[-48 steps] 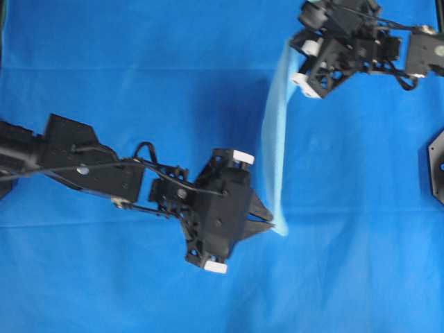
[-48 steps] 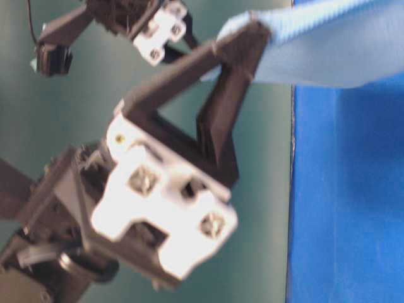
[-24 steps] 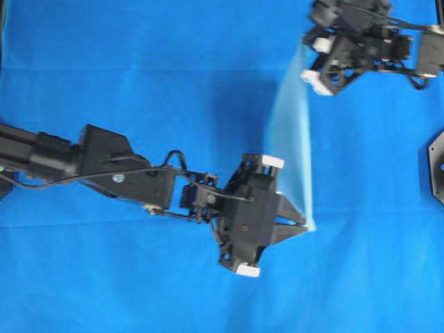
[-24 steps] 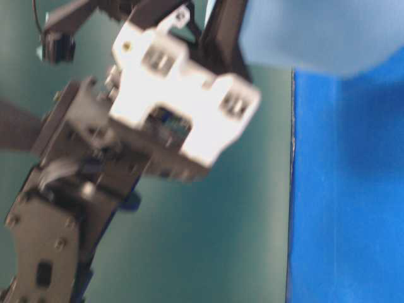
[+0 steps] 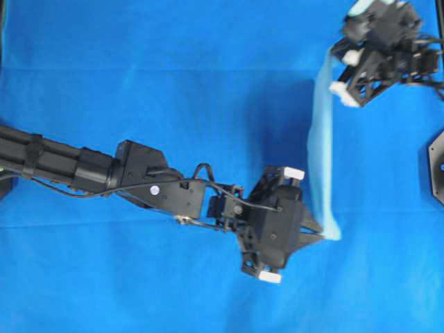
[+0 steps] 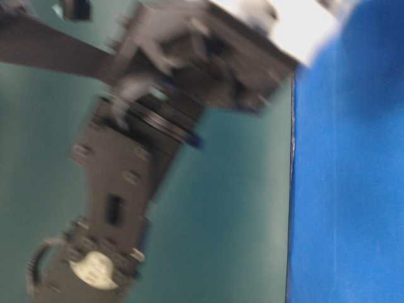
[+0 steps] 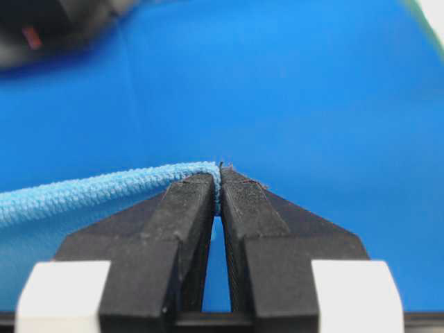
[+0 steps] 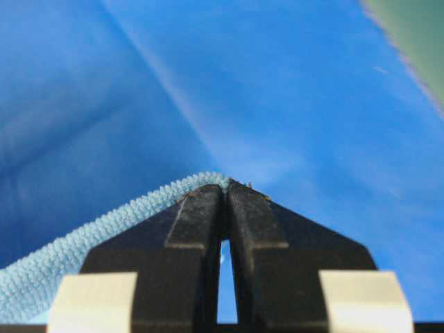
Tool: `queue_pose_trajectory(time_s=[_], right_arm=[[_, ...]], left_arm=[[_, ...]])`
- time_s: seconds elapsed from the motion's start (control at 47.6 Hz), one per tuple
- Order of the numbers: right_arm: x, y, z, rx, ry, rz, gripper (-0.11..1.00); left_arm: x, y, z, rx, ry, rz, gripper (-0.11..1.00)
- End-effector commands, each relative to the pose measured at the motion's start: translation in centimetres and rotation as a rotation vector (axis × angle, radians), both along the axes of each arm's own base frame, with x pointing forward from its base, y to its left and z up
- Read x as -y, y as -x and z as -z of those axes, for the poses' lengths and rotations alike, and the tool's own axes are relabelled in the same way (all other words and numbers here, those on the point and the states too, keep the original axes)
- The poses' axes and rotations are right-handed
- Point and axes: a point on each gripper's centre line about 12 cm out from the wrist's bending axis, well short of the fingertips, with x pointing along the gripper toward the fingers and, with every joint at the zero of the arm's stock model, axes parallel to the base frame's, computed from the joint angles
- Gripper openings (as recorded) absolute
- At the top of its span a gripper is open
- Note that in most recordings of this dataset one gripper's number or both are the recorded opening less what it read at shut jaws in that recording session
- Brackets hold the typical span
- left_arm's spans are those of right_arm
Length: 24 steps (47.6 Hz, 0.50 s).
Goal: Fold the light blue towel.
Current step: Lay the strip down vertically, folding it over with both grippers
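The light blue towel [image 5: 319,159] hangs off the table as a narrow upright strip, stretched between my two grippers. My left gripper [image 5: 322,236] is shut on its near corner, right of centre. At the far right, my right gripper [image 5: 333,64] is shut on the far corner. In the left wrist view the nubby hem [image 7: 90,191] runs in from the left and ends pinched at the left gripper's [image 7: 220,173] tips. The right wrist view shows the same: the hem [image 8: 104,232] is clamped at the right gripper's [image 8: 226,186] tips.
A darker blue table covering [image 5: 139,83] spreads under everything. A black mount [image 5: 437,163] sits at the right edge. In the table-level view a blurred arm [image 6: 126,177] fills the left, in front of a green wall, beside the covering's edge [image 6: 291,189].
Both grippers have carried the towel to the right, still stretched between them. The left arm has reached further across the table.
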Motion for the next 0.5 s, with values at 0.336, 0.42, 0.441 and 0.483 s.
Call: queue_pose_trajectory(time_s=[0.336,0.42,0.441,0.483], right_arm=[[2.8,-9.5,2.8,0.043,-0.034,-0.08,0.02],[3.0,-10.5,3.1,0.049,-0.034,-0.093,0.02],[3.0,-10.6,3.1,0.054,-0.034,-0.096,0.02],[3.1,-10.9,3.1,0.059,-0.034,-0.102,0.02]], left_arm=[[1.6,8.6,2.1,-0.125,0.151,-0.028,0.04],[1.6,9.6,2.6,-0.126,0.165,-0.031,0.04],[1.5,9.8,2.8,-0.127,0.166,-0.032,0.04],[1.5,10.1,3.1,-0.132,0.166,-0.032,0.04]])
